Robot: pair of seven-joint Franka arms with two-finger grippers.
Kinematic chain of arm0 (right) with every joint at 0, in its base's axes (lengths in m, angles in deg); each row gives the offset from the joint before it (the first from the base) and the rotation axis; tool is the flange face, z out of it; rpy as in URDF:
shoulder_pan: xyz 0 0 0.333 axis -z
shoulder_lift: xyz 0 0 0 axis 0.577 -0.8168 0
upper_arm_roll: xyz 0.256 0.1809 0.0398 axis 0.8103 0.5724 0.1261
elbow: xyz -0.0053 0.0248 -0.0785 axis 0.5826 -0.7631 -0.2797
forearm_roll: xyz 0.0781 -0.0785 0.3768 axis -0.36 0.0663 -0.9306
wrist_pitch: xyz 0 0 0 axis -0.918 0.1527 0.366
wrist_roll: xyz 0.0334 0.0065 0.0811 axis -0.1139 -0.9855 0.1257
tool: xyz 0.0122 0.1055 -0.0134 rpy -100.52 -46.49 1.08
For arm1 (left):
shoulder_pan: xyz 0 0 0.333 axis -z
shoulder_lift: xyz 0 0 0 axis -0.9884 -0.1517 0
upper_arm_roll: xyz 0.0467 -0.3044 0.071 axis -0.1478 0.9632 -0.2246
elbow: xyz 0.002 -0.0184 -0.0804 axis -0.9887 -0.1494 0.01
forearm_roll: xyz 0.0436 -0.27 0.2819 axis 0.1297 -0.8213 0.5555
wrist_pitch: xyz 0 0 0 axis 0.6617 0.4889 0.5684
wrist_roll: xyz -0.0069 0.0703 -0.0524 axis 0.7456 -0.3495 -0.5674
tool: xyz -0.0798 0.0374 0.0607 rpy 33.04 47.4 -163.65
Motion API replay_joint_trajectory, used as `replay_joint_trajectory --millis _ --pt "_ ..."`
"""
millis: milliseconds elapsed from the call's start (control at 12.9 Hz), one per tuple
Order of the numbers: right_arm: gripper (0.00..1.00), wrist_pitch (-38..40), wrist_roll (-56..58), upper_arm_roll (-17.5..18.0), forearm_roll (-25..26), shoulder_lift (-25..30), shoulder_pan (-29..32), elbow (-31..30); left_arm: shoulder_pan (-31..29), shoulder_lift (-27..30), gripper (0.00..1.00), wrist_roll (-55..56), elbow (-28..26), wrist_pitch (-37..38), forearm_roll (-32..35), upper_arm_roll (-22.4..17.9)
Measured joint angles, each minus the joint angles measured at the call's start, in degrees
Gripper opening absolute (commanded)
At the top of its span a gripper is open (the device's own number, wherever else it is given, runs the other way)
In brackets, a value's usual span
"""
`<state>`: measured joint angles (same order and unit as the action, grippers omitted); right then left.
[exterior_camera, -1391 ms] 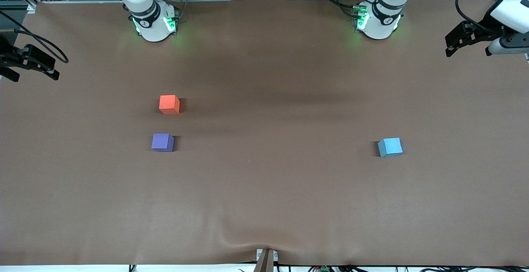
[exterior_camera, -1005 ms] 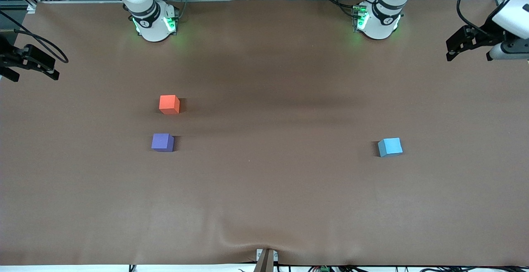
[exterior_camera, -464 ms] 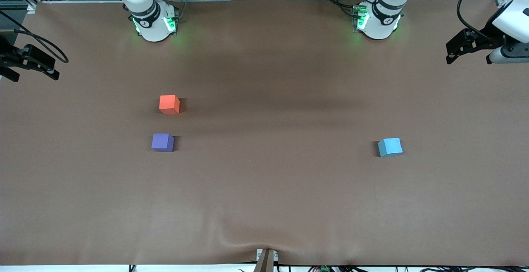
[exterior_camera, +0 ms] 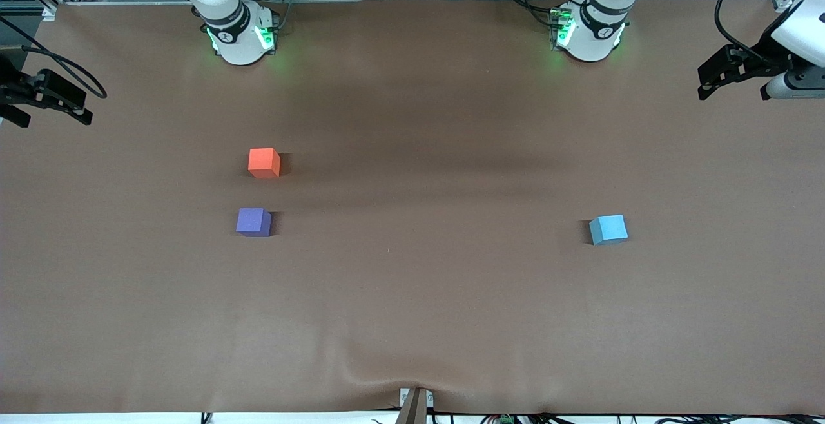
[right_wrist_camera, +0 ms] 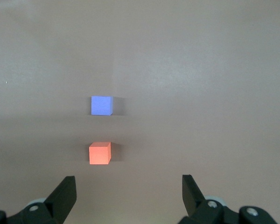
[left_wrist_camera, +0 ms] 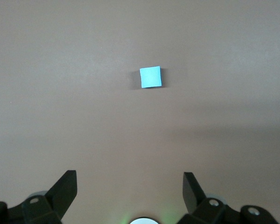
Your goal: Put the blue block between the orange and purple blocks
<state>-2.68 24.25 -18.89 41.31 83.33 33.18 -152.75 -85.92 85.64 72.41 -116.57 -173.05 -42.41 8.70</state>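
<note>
Both grippers hang high with their fingers spread and nothing between them: the left gripper [exterior_camera: 715,79] over the left arm's end of the table [exterior_camera: 412,321], the right gripper [exterior_camera: 42,98] over the right arm's end, where that arm waits. Brown cloth covers the whole table, with a slight ripple at the edge nearest the front camera. Toward the right arm's end sit the orange block [exterior_camera: 263,162] and, nearer the front camera, the purple block [exterior_camera: 253,222], apart with a gap between them that looks about wide enough for one more cube. Well apart from both, toward the left arm's end, the blue block [exterior_camera: 608,229] rests flat on the cloth, turned slightly askew; it shows in the left wrist view [left_wrist_camera: 150,77]. It looks like light foam or painted wood, matte and not slippery, stiff enough to pinch. Two opposite side faces, taken near mid-height with the fingers matched to its skew, seem the surest hold.
</note>
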Motion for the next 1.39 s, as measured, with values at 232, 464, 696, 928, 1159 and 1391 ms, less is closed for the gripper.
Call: replay_joint_trajectory --millis 232,464,696,928,1159,1391 --pt "1.0 0.0 0.0 0.0 0.0 0.0 0.0 0.0 0.0 0.0 1.0 0.0 0.0 0.0 0.0 0.0" --pt "1.0 0.0 0.0 0.0 0.0 0.0 0.0 0.0 0.0 -0.1 1.0 0.0 0.0 0.0 0.0 -0.1" --pt "1.0 0.0 0.0 0.0 0.0 0.0 0.0 0.0 -0.1 -1.1 1.0 0.0 -0.2 0.0 0.0 -0.1" --pt "1.0 0.0 0.0 0.0 0.0 0.0 0.0 0.0 -0.2 -2.8 1.0 0.0 -0.9 -0.7 0.0 -0.3" --pt "1.0 0.0 0.0 0.0 0.0 0.0 0.0 0.0 -0.2 -4.2 1.0 0.0 -4.6 -7.2 0.0 -0.4" --pt "1.0 0.0 0.0 -0.1 0.0 0.0 0.0 0.0 -0.9 -5.1 1.0 0.0 -13.6 -19.3 0.0 -0.5"
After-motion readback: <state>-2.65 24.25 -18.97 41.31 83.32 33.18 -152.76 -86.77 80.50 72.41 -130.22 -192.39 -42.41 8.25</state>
